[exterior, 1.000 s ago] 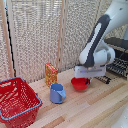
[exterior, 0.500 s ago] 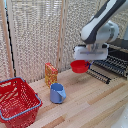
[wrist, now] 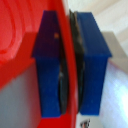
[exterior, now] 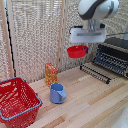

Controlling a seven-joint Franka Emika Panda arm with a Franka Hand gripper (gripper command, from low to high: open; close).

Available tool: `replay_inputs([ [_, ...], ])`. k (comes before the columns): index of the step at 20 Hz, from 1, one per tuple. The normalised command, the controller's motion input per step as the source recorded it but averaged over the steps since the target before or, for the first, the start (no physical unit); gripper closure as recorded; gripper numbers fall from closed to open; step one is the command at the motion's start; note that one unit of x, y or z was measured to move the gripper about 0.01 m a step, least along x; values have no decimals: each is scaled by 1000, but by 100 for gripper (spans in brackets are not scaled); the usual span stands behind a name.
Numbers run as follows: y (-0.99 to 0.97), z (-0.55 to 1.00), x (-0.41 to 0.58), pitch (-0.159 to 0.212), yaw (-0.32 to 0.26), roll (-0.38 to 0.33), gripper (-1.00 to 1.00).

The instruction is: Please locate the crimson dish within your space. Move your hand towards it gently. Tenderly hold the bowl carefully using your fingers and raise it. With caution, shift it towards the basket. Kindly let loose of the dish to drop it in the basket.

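The small red bowl point(exterior: 76, 51) hangs in the air well above the wooden table, held by its rim. My white gripper point(exterior: 86, 48) is shut on it, high at the exterior view's right of centre. In the wrist view the two blue fingers point(wrist: 50, 65) pinch the bowl's red rim point(wrist: 15, 35) between them. The big red latticed basket point(exterior: 17, 100) with its grey-blue rim stands on the table at the exterior view's lower left, far from the bowl.
A blue cup point(exterior: 57, 93) stands on the table in the middle, an orange box point(exterior: 50, 74) behind it. A black wire rack point(exterior: 111, 60) sits at the exterior view's right. A slatted screen point(exterior: 35, 35) closes the back.
The arm has lifted the bowl off the table and raised it higher, almost straight up.
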Motion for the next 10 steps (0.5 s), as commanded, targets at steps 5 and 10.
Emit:
replay_inputs([
  [5,888,633,142,5,0,-6,100],
  [10,881,412,241,-12,0,-9,100],
])
